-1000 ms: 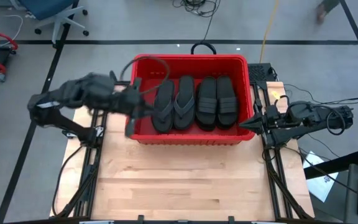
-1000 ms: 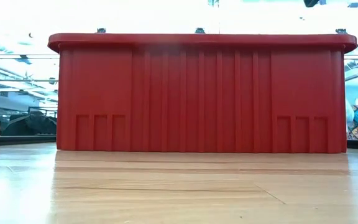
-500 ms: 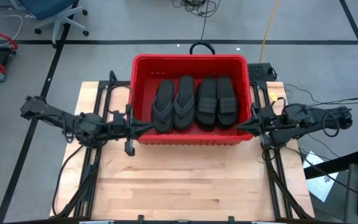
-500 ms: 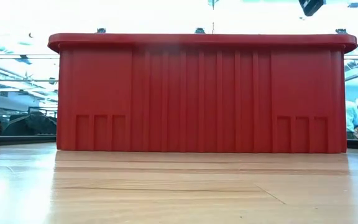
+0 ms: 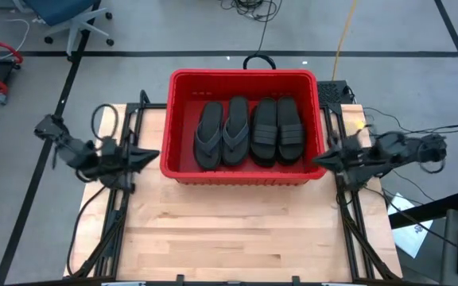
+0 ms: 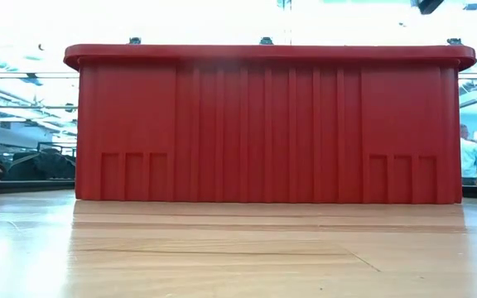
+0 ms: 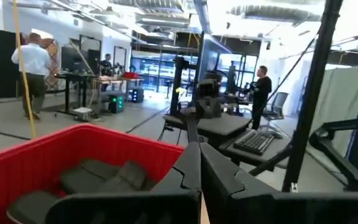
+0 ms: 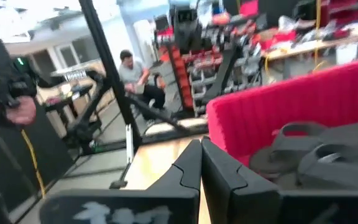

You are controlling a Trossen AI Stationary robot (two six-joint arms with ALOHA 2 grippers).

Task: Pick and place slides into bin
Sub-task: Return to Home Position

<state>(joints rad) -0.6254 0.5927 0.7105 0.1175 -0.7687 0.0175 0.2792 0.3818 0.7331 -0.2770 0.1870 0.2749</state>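
The red bin (image 5: pixel 245 75) stands at the table's far middle; its near wall (image 6: pixel 263 124) fills the low view. Several dark slides lie side by side on its floor: two thong-style ones (image 5: pixel 222 133) on the left, two wide-strap ones (image 5: pixel 277 131) on the right. They also show in the wrist views (image 7: pixel 98 177) (image 8: pixel 316 155). My left gripper (image 5: pixel 156 152) is shut and hangs beside the bin's left wall, empty. My right gripper (image 5: pixel 316 159) is shut beside the bin's right wall, also empty. Both point toward the bin.
Bare wooden tabletop (image 5: pixel 237 230) stretches from the bin to the near edge. Black frame rails (image 5: pixel 118 222) (image 5: pixel 356 230) run along the table's left and right sides. People (image 7: pixel 33 71) (image 8: pixel 132 78) are in the room beyond the table.
My left gripper has drawn back from over the bin's left part, gone down past the bin's near left corner and moved toward the table's left edge; it now hangs outside the left wall. The slides in the bin have not moved.
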